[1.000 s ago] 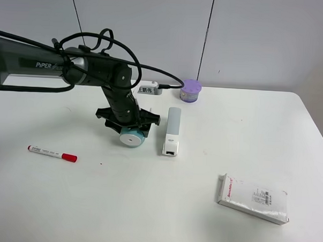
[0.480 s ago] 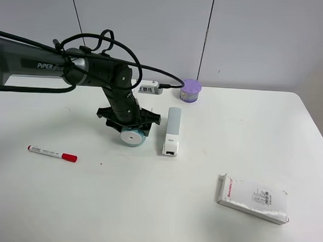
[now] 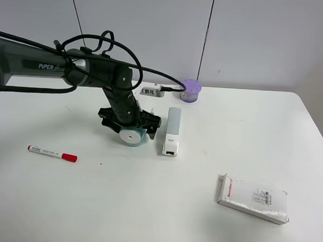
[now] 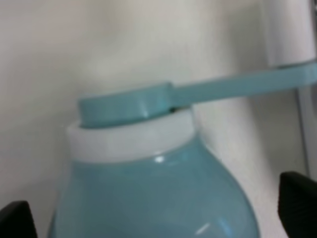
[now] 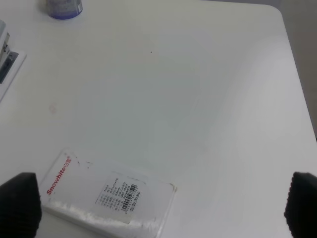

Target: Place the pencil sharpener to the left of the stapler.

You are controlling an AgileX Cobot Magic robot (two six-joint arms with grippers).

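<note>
White table (image 3: 214,150) filled most of the high view, with a pale grey wall behind it. On the table the pencil sharpener (image 3: 133,136) lay on its side, its round white end facing the camera. It sat just to the left of the stapler (image 3: 172,131), close by but with a small gap between them. The stapler lay long and straight, one short end pointing toward the camera.

The left gripper (image 3: 131,129) was down over the pencil sharpener. Its two black fingers (image 4: 298,197) were spread wide, one on each side of the teal barrel. In the left wrist view a strip of table showed between each finger and the barrel, so the gripper was open and not squeezing. That view also showed the white ring at the end of the barrel and the thin teal crank handle (image 4: 237,84) sticking out sideways.

The right gripper (image 5: 161,208) was open too, with its dark fingertips (image 5: 20,203) far apart and nothing between them. Its camera looked down at the white packet (image 5: 109,196) with red letters, which lay near the front right of the table.

A small purple jar (image 3: 190,90) stood at the back of the table, behind the stapler. A white marker (image 3: 52,153) with a red cap lay well off to the left. A black cable (image 3: 153,72) looped away from the left arm.
</note>
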